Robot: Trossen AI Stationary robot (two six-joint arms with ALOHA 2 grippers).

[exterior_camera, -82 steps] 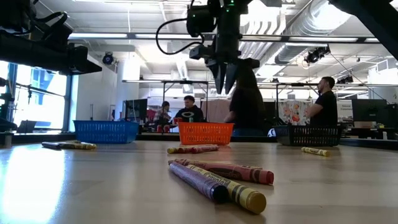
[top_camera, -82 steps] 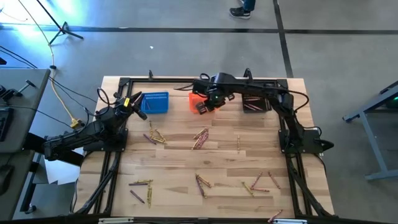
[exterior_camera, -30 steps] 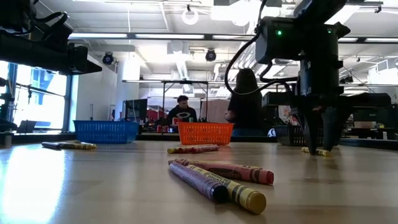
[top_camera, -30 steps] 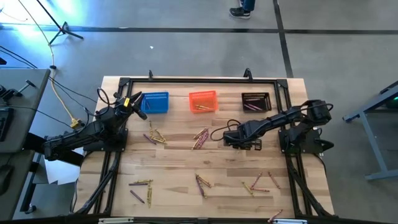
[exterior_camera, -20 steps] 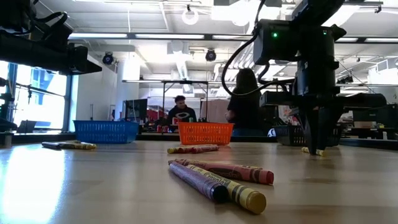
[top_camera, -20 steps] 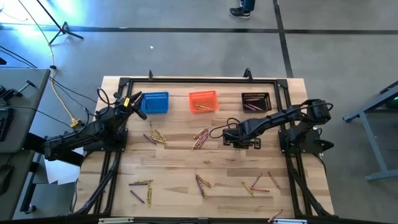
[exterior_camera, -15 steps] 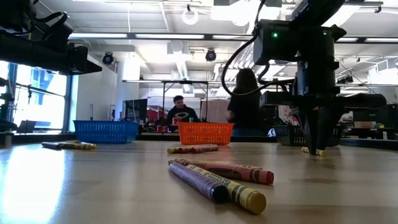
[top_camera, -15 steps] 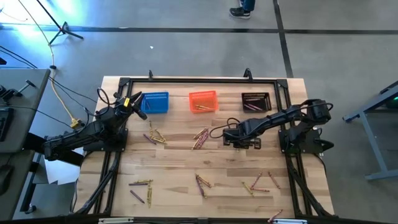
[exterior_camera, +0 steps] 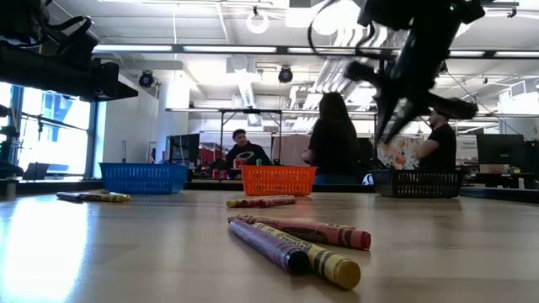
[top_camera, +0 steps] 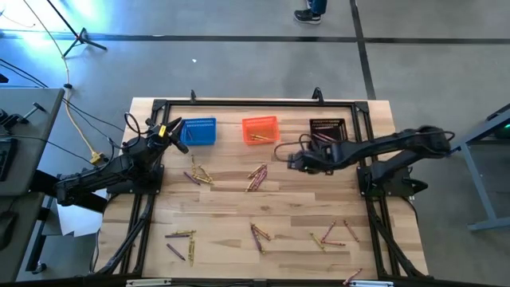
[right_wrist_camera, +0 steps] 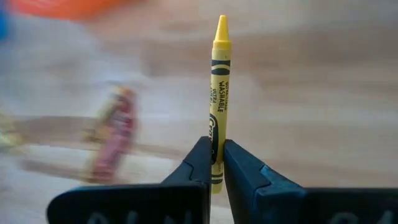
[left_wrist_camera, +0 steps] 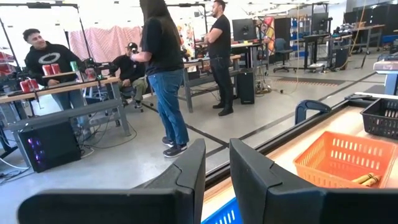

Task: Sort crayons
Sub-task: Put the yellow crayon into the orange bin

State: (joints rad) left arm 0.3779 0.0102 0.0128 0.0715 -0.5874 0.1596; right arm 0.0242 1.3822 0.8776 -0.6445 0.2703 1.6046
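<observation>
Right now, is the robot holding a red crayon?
No, the right gripper is clamped on a yellow crayon.

— What's your bench (top_camera: pixel 223 199) made of?

— Pale wood planks, with a black frame (top_camera: pixel 239 103) along its edges.

— And what lies on it?

— Along your far edge, three baskets in a row: blue (top_camera: pixel 198 131), orange (top_camera: pixel 260 129), black (top_camera: pixel 327 127). Nearer you, crayons (top_camera: pixel 256 177) lie scattered in small clusters, with one bunch (exterior_camera: pixel 295 240) close to the low camera.

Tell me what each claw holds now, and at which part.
The right claw holds a yellow crayon near its blunt end, tip pointing away. The left claw holds nothing.
</observation>
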